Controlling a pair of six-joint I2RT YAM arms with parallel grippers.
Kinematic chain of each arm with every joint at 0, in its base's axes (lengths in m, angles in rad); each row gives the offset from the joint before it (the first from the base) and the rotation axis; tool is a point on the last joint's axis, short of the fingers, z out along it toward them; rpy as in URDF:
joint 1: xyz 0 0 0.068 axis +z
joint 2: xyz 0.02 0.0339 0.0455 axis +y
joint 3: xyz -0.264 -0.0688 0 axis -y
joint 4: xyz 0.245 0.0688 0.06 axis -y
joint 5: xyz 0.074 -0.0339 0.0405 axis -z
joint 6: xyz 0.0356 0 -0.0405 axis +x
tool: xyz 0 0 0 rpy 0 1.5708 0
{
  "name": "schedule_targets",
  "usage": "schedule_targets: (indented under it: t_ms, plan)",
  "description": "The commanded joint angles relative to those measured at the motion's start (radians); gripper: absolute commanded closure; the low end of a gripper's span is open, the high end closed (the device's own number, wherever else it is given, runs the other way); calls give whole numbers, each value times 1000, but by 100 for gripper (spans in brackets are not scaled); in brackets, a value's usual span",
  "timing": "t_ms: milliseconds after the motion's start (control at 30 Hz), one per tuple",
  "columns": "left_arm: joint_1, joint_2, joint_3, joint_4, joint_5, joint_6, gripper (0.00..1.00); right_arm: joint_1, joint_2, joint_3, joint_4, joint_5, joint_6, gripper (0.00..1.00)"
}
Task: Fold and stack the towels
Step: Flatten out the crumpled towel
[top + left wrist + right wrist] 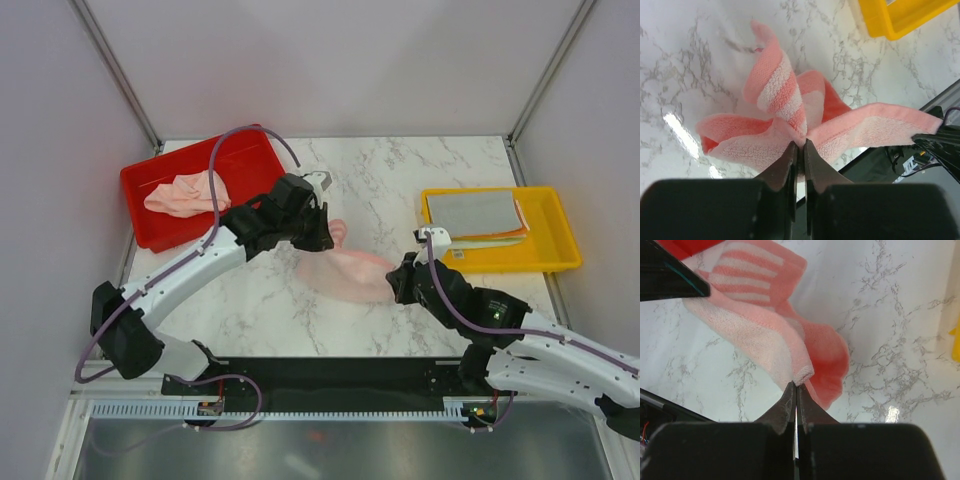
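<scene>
We see bright, even light from above in the top view, with only soft, faint shadows under the arms (190,270) on the marble table (400,190). In both wrist views small white glare spots sit on the stone. The pink towel (775,95) reads crisp; the dark fingers (782,170) nearest the lens look blurred.

I can read no writing, label, brand or number anywhere: nothing legible on the pink towel (345,272), red tray (150,228), yellow tray (545,262) or table (400,180).
</scene>
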Motion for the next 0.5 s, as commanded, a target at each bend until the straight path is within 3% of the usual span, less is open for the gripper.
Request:
schedule_targets:
  t_ms: [0, 100, 167, 233, 333, 467]
  plan:
    - [2, 39, -44, -43, -56, -91, 91, 4, -25, -16, -4, 21, -8, 100]
    - [2, 146, -43, -21, 3, -104, 92, 3, -33, -73, -3, 25, 12, 100]
    - [4, 238, -20, -8, 14, -125, 76, 3, -30, -105, 16, 42, 20, 100]
    - [4, 289, 2, 3, 22, -129, 50, 3, -11, -154, 55, 48, 13, 100]
    - [16, 306, 26, -2, 16, -75, 36, -10, 47, -167, 51, 47, 10, 100]
    - [99, 210, -27, 0, 3, -24, 30, -22, 56, -170, 37, 59, 9, 100]
